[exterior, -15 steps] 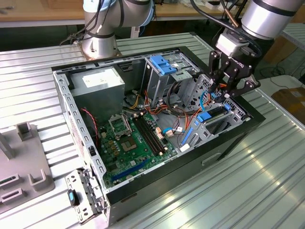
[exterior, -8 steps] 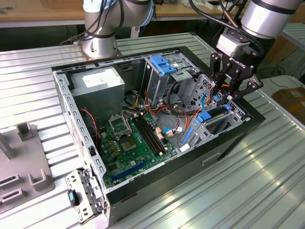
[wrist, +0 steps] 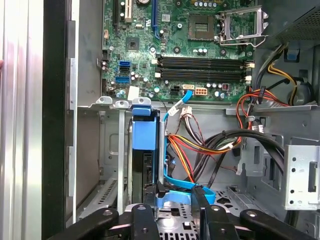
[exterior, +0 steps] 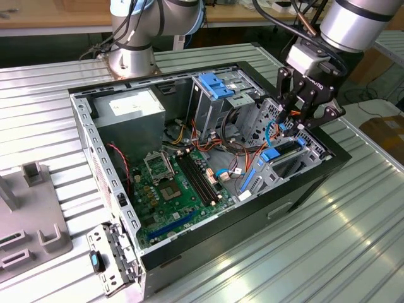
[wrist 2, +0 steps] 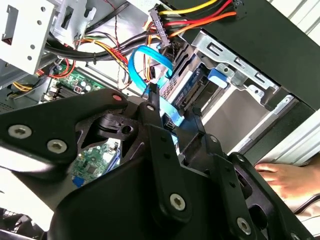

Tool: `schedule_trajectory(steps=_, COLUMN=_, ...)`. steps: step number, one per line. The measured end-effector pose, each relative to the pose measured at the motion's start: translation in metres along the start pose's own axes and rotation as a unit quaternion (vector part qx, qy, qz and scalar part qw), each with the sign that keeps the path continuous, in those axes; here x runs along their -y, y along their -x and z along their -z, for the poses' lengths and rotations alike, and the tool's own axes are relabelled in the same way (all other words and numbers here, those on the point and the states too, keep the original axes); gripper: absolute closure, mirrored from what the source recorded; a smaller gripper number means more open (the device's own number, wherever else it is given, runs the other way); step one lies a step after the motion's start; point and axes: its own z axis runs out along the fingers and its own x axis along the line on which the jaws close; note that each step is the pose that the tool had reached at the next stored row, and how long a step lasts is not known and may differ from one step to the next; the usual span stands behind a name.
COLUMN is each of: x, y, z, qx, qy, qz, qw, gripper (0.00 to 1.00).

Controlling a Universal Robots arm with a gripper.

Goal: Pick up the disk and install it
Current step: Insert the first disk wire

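Disk (wrist: 146, 165) stands edge-on in the drive bay (wrist: 112, 150), not fully seated; my gripper (wrist: 179, 193) is open, not holding its blue rail. Risks: a skewed push would likely jam the rail in the bay; the blue cable (wrist: 180, 182), just beside my fingers, could snag.

The claw (exterior: 292, 129) hangs just inside the open computer case (exterior: 221, 228).

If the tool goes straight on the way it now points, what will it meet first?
Probably the blue cable right in front of the tool, then the disk in its bay just beyond; depth is hard to judge.
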Motion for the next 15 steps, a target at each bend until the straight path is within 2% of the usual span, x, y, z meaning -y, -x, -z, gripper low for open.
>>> schedule_trajectory(steps=2, x=0.0000, y=0.0000, z=0.0002, qx=0.0000, qy=0.0000, qz=0.000, qw=1.0000, gripper=0.73)
schedule_trajectory(steps=3, x=0.0000, y=0.0000, z=0.0002, qx=0.0000, qy=0.0000, qz=0.000, qw=1.0000, gripper=0.84)
schedule_trajectory(steps=9, x=-0.0002, y=-0.0011, z=0.0007, qx=-0.0002, qy=0.0000, qz=0.000, qw=1.0000, gripper=0.84)
schedule_trajectory(steps=11, x=-0.0058, y=-0.0083, z=0.0002, qx=0.0000, qy=-0.0005, qz=0.000, qw=1.0000, gripper=0.84)
schedule_trajectory(steps=15, x=-0.0065, y=-0.0180, z=-0.0069, qx=0.0015, qy=-0.0006, qz=0.000, qw=1.0000, gripper=0.84)
